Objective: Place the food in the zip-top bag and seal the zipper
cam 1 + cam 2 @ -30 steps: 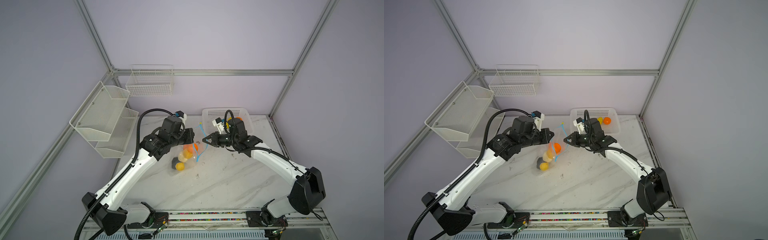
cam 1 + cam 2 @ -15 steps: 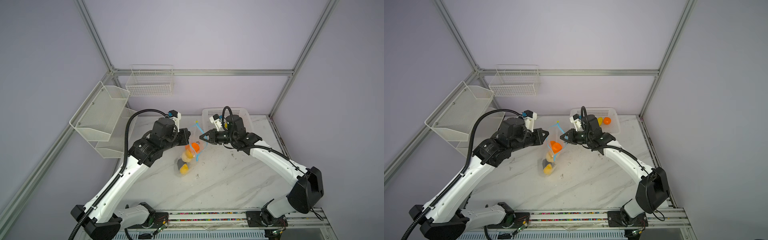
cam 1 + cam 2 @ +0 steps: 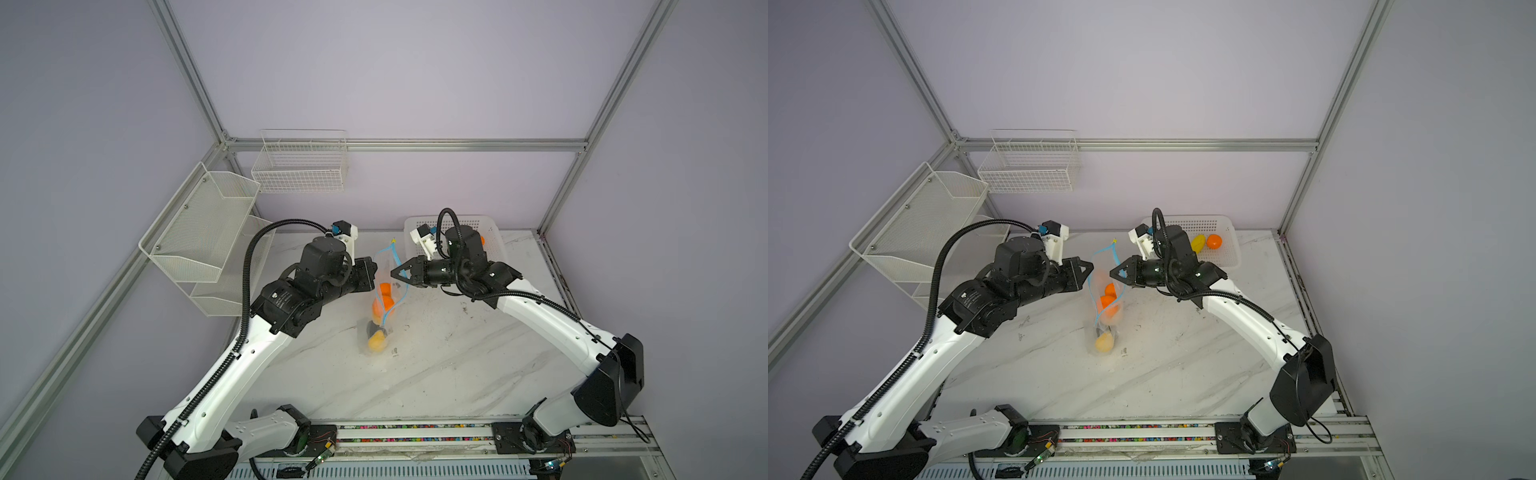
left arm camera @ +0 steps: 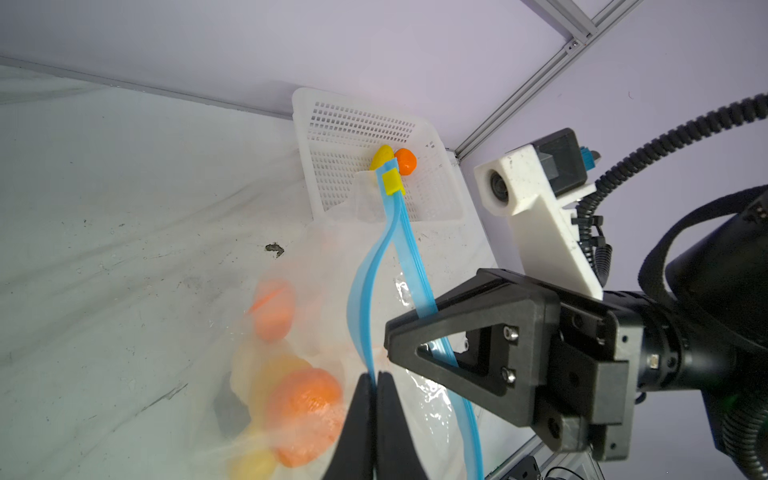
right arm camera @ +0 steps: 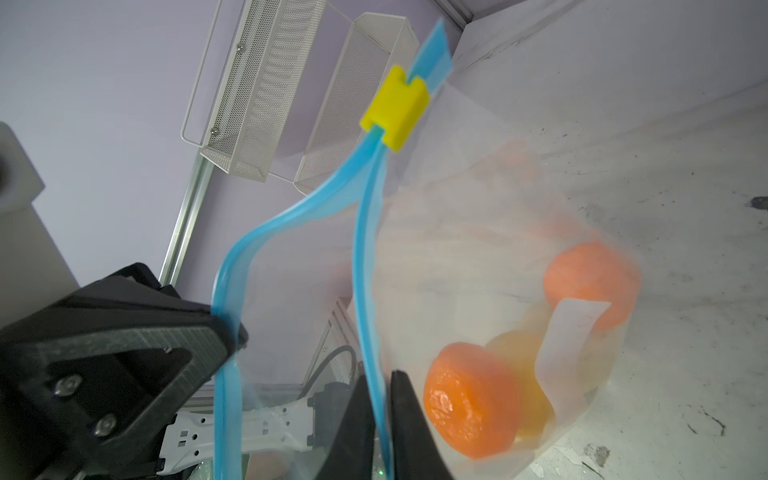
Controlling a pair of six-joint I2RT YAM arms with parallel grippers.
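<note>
While left gripper (image 4: pixel 376 380) and right gripper (image 5: pixel 380 380) each clamp one zipper (image 4: pixel 409 249) lip, we hold the zip-top bag (image 5: pixel 478 216) hanging between them | food (image 5: pixel 469 399) low inside; two pieces in basket (image 4: pixel 353 124) | risk: a thin lip slipping free could spill the load

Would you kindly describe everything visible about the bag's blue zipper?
The zipper is a thin light-blue plastic strip in two tracks, joined at a yellow slider at its raised end and parted below, so unsealed. The left gripper pinches one track, the right gripper the other, spreading the mouth of the clear bag.
</note>
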